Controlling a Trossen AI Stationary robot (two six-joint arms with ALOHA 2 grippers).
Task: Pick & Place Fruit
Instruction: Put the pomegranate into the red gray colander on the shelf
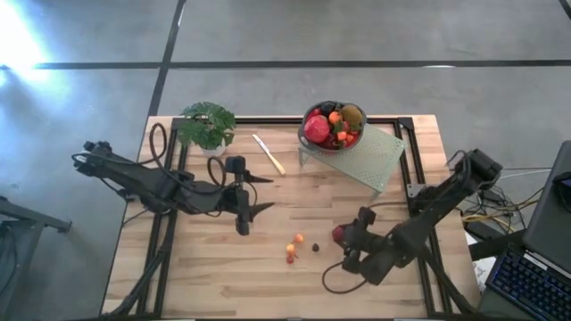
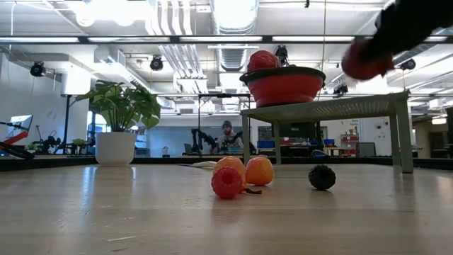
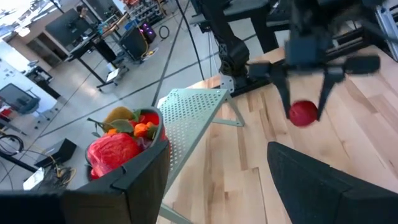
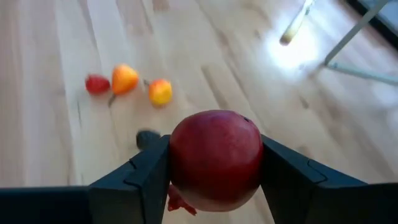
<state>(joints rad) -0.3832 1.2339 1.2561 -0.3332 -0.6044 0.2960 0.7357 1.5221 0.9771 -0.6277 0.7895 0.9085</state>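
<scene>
High view: your right gripper (image 1: 343, 237) moves well above tabletop (image 1: 214, 267), fingers closed on red fruit (image 1: 338, 234). Three small fruits (image 1: 293, 249) and dark berry (image 1: 315, 248) lie just beside it. Your left gripper (image 1: 259, 193) waits near knife (image 1: 268, 153), fingers spread, empty.

Low view: red fruit (image 2: 364, 60) is held clear above tabletop, level with bowl (image 2: 283, 83) on green stand (image 2: 333, 108).

Right wrist view: red fruit (image 4: 216, 158) is wedged squarely between both fingers (image 4: 140, 177).

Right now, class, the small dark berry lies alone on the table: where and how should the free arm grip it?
Grip the dark berry across its round middle, coming straight down from above. It is a small ball lying low on the wooden table, apart from the orange and red pieces, so the jaws can likely close on either side. The left gripper is open.
</scene>
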